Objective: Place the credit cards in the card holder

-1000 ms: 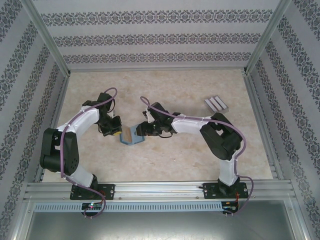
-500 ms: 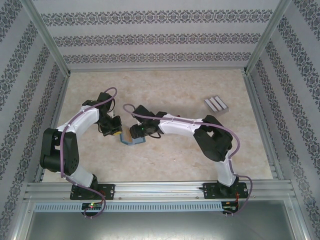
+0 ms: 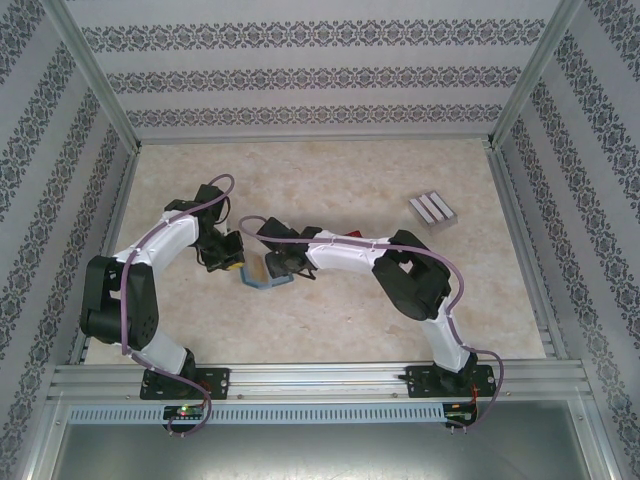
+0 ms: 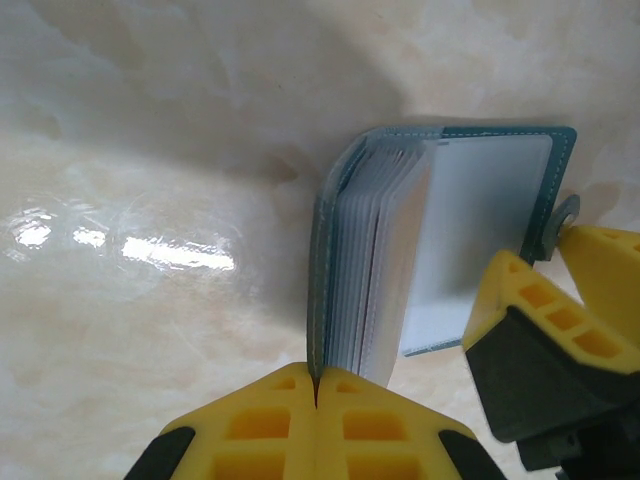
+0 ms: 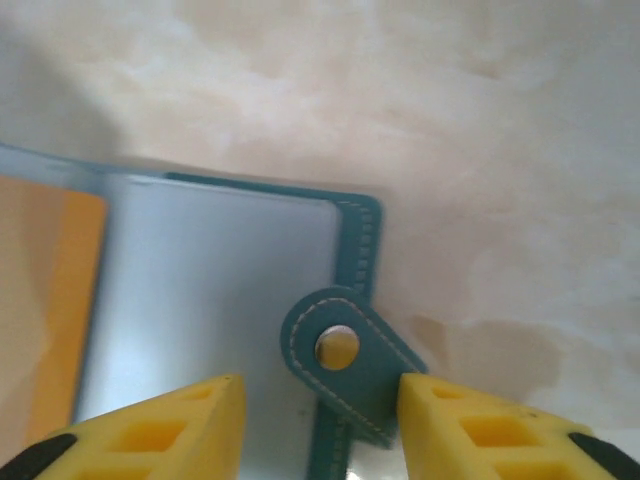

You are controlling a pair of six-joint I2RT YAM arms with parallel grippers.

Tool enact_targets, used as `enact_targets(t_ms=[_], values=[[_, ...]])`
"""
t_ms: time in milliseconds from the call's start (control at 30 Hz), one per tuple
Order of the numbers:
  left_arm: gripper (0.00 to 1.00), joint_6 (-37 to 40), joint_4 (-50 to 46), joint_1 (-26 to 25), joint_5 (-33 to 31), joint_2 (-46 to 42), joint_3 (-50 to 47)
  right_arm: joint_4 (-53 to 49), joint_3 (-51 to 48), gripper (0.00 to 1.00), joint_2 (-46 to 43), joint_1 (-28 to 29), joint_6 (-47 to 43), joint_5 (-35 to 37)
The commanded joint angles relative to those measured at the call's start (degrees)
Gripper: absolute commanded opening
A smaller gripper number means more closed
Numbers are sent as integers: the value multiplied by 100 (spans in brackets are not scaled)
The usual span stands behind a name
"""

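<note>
Top view: vs 1 s back, R arm has swung further left and folded in. The right pincer (image 3: 276,266) now sits over the right edge of the card holder (image 3: 264,284). L arm, holder and the grey ribbed block (image 3: 432,208) are unchanged. The left pincer (image 3: 233,264) is at the holder's left side. The holder lies on the surface (image 3: 330,180) between the two pincers, w/ both arms about equally near. Small red patch (image 3: 352,236) just behind the R forearm, maybe one of the credit cards; too small to tell.

L wrist view: left pincer closed tight on the edge of one teal cover. The holder stands open like a book, w/ the clear sleeves (image 4: 375,260) fanned and the spine running straight away from the pincer. A yellow finger of the R pincer sits at the opposite free edge, by the snap tab (image 4: 566,216).

R wrist view: right pincer jaws apart, gripping nothing. The snap tab lies directly ahead in the gap, nearer the right-hand finger; contact there not resolvable. The cover's long edge runs fore-aft down the middle of the gap. Top sleeve looks empty; an orange layer shows at left.

Judgement: the move turns on the tab sitting between the R jaws, so closing there would take the free cover while L anchors the other. No card in hand yet, so loading has not begun.
</note>
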Motion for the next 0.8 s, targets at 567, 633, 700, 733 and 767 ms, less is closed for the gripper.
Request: enact_targets(t_ms=[567, 633, 700, 733, 767], values=[[0, 134, -362, -45, -8, 130, 323, 1750, -1506, 10, -746, -575, 594, -1607], [0, 118, -274, -57, 138, 135, 319, 2112, -1632, 8, -685, -646, 642, -2034], [0, 84, -187, -83, 344, 168, 335, 2427, -1700, 8, -593, -658, 718, -2428], [0, 46, -145, -93, 525, 205, 355, 2561, -1697, 7, -532, -652, 784, -2605], [0, 4, -76, -102, 716, 238, 371, 2663, -1681, 6, -463, -635, 833, -2756]])
